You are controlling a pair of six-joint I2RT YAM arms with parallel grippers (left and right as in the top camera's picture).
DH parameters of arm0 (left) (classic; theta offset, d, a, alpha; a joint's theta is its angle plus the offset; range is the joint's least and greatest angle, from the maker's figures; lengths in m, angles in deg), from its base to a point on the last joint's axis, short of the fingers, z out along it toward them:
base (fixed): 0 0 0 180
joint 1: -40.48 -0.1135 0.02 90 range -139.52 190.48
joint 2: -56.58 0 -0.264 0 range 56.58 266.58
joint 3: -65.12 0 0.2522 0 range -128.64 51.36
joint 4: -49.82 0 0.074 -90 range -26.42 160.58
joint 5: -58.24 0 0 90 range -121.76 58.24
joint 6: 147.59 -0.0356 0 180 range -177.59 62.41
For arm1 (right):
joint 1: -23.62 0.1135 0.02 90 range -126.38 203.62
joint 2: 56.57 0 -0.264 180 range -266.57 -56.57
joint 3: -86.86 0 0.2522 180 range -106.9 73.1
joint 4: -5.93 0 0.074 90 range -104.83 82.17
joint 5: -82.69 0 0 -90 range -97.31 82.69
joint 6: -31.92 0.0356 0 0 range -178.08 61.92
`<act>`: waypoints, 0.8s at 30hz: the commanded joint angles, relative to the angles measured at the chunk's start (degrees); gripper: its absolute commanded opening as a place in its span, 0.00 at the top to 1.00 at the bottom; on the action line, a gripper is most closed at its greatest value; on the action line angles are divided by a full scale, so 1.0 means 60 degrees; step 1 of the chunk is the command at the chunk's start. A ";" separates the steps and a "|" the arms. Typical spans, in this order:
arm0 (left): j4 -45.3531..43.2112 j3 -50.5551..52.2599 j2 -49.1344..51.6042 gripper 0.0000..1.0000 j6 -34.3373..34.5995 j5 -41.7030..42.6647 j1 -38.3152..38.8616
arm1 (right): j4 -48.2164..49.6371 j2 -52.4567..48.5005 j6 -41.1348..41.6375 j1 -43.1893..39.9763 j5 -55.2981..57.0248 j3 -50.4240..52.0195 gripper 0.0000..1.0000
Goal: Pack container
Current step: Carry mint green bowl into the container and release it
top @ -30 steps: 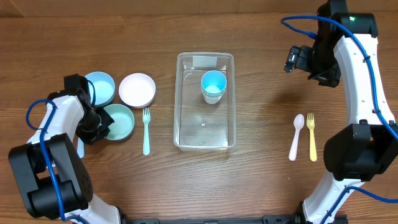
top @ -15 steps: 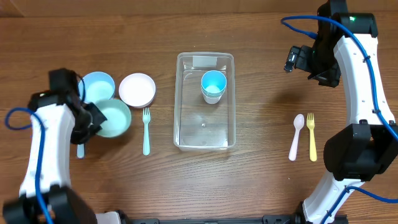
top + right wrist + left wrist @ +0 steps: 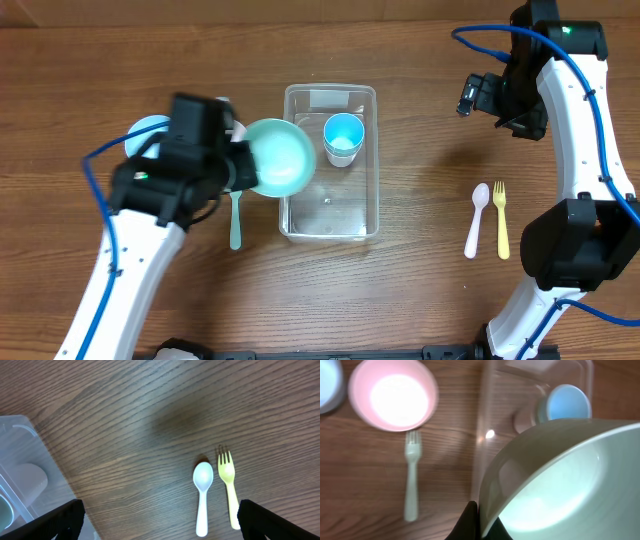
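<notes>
The container [image 3: 372,170], a clear rectangular bin, stands mid-table with a blue cup [image 3: 343,137] upright in its far half. My left gripper [image 3: 240,166] is shut on the rim of a teal bowl [image 3: 279,158], which hangs tilted over the container's left wall. In the left wrist view the bowl [image 3: 560,485] fills the lower right, its rim pinched by my gripper [image 3: 479,521], with the container wall [image 3: 482,420] and the cup [image 3: 567,402] beyond. My right gripper [image 3: 470,95] hovers open, high at the right, and holds nothing [image 3: 160,525].
A light blue bowl [image 3: 140,132] and a white bowl [image 3: 392,395] sit left of the container, with a teal fork [image 3: 235,215] in front of them. A pale spoon [image 3: 476,220] and a yellow fork [image 3: 500,218] lie side by side at the right.
My left arm has lifted the teal bowl from the table's left side and carried it right, up to the container's left edge. The right arm has not moved.
</notes>
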 commanded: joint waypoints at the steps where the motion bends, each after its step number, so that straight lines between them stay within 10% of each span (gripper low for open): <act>1: -0.0350 -0.0215 0.0845 0.94 -0.0222 0.0117 0.1016 | 0.0018 0.0382 -0.0025 0.0007 0.0076 -0.0222 0.00; 14: -0.0616 -0.0215 0.3104 0.94 -0.0404 0.0273 0.1461 | 0.0018 0.0382 -0.0025 0.0007 0.0076 -0.0222 0.00; 19: -0.0732 -0.0215 0.3111 0.65 -0.0568 0.0437 0.1574 | 0.0018 0.0382 -0.0025 0.0007 0.0076 -0.0222 0.00; 24: -0.0681 -0.0437 0.3096 0.62 -0.0568 0.0335 0.1526 | 0.0018 0.0382 -0.0022 0.0007 0.0076 -0.0222 0.00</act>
